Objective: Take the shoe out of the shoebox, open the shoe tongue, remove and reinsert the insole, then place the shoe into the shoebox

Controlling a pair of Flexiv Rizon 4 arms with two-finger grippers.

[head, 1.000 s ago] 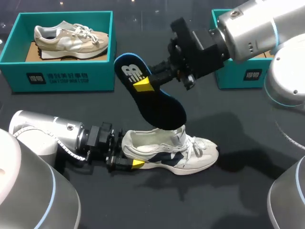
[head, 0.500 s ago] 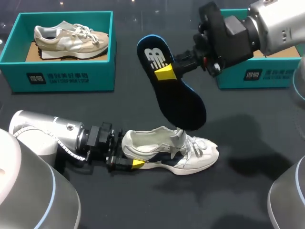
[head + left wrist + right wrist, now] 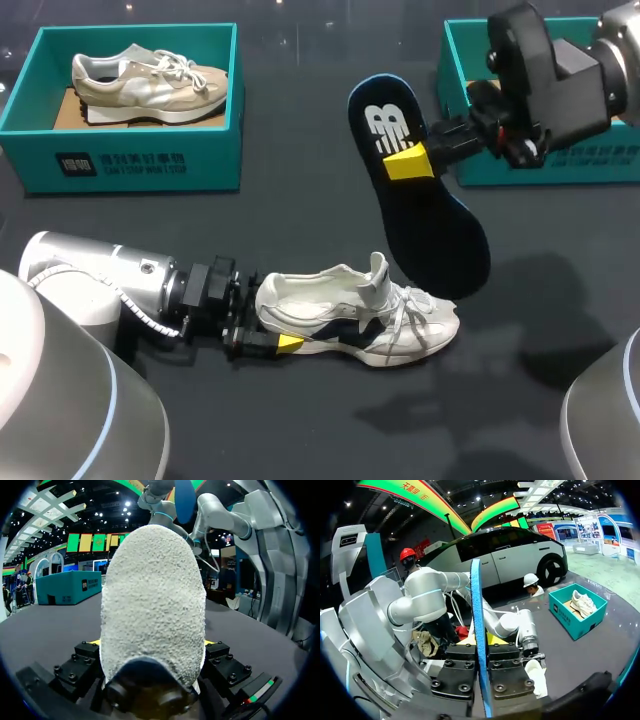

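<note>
Left box (image 3: 120, 165), teal cardboard: beige shoe (image 3: 150, 80) inside. Left gripper (image 3: 278, 335) clamped on heel of white shoe (image 3: 350, 320), laced, upright on table (image 3: 300, 430). Insole (image 3: 425, 215), flat, dark, blue-edged, aloft, pinched by right gripper (image 3: 405, 163). Right box (image 3: 470, 165), teal: contents hidden.

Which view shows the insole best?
Head view: the whole insole shows, held by the right gripper. Right wrist view shows only its blue edge between the jaws. Left wrist view is mostly the heel of the shoe.
</note>
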